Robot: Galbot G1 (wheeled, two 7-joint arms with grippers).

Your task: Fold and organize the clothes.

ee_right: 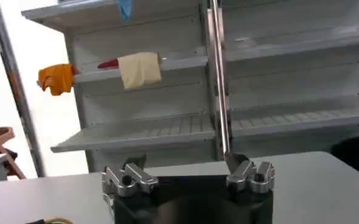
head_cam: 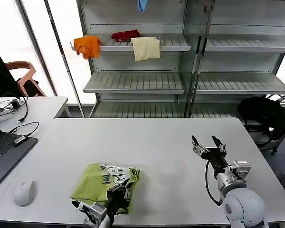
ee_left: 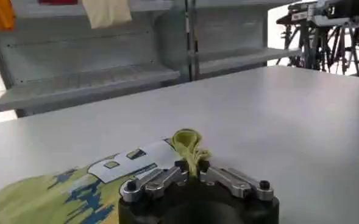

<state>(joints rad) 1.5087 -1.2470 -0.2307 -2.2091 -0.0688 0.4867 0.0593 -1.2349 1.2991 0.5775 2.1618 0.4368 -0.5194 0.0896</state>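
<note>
The lime-green T-shirt [head_cam: 104, 186], its white-and-blue print facing up, lies bunched on the white table [head_cam: 156, 142] near the front edge, left of centre. My left gripper [head_cam: 124, 184] is at the shirt's right edge, shut on a pinched fold of green cloth [ee_left: 189, 148] that stands up between its fingertips in the left wrist view. My right gripper [head_cam: 206, 141] hovers over bare table to the right, well away from the shirt, its fingers [ee_right: 133, 172] spread open with nothing between them.
A laptop [head_cam: 2, 152], cables and a white mouse [head_cam: 23, 192] sit at the table's left. Grey shelves [head_cam: 137, 80] behind hold orange [head_cam: 87, 45], red [head_cam: 125, 34] and cream [head_cam: 146, 48] cloths. A black bag [head_cam: 263, 114] lies at the back right.
</note>
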